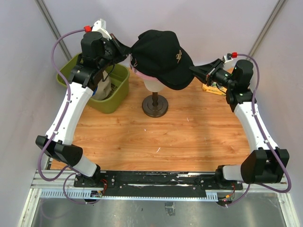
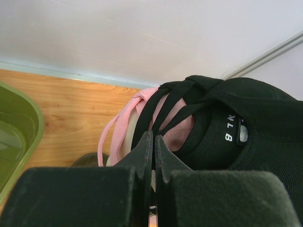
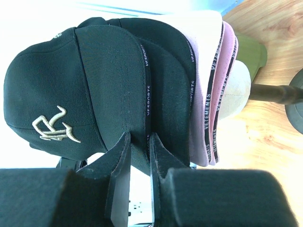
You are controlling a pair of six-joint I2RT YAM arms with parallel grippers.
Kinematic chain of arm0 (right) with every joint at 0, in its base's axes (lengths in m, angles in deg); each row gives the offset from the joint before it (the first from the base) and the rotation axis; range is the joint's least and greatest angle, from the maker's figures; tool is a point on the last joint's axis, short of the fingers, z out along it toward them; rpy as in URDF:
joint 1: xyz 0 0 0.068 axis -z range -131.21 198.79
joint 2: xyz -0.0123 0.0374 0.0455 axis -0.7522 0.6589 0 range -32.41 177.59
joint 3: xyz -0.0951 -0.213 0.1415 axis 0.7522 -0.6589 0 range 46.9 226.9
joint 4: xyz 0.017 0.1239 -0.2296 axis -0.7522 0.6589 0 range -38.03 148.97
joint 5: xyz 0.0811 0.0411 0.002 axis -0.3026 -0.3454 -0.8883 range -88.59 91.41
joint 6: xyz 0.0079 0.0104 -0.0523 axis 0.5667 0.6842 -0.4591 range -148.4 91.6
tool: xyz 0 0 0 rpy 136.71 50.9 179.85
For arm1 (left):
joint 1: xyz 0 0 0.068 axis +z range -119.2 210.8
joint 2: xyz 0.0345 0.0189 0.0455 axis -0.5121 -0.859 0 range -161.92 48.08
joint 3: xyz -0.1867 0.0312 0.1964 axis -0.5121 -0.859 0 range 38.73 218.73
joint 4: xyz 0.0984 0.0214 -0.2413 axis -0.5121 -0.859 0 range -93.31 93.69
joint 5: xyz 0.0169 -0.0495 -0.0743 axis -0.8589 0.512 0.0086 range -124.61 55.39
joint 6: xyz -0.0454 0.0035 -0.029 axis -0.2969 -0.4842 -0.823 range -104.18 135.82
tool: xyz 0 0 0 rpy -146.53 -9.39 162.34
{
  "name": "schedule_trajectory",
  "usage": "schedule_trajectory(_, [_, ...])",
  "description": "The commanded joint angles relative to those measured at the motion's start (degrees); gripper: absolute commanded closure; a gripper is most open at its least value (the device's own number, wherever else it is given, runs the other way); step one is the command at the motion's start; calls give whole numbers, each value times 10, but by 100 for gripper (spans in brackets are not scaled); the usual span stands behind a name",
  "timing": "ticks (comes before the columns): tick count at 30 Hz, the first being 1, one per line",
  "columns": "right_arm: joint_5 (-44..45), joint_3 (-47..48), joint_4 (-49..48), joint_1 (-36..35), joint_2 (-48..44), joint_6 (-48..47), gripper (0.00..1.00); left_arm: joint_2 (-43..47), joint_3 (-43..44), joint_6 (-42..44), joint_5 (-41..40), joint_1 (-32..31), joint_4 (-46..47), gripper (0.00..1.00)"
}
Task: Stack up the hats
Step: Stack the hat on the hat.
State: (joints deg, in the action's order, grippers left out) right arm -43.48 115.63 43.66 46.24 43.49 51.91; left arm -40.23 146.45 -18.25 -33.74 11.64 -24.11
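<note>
We see the left end effector [image 2: 152, 142] clamped on the rear straps of the black cap [image 1: 163, 54], which sits on the mannequin head [image 1: 152, 84]. Only the right wrist view shows stacked brims; the right end effector [image 3: 139, 142] pinches the top one. We cannot tell what the bin [image 1: 118, 94] holds.

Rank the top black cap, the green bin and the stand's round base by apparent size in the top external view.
Largest: top black cap.
Next: green bin, but the left arm covers part of it, so these two may be close.
Smallest: round base.
</note>
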Motion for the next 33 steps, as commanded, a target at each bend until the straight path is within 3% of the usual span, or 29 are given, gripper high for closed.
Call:
schedule_trajectory(1, [40, -6, 119, 17, 34, -63, 99, -8, -22, 26, -42, 10, -59, 100])
schedule_trajectory(29, [48, 18, 122, 17, 81, -72, 99, 8, -41, 11, -26, 11, -42, 99])
schedule_trajectory(33, [43, 19, 111, 16, 76, -67, 92, 14, -44, 2, -24, 10, -29, 99])
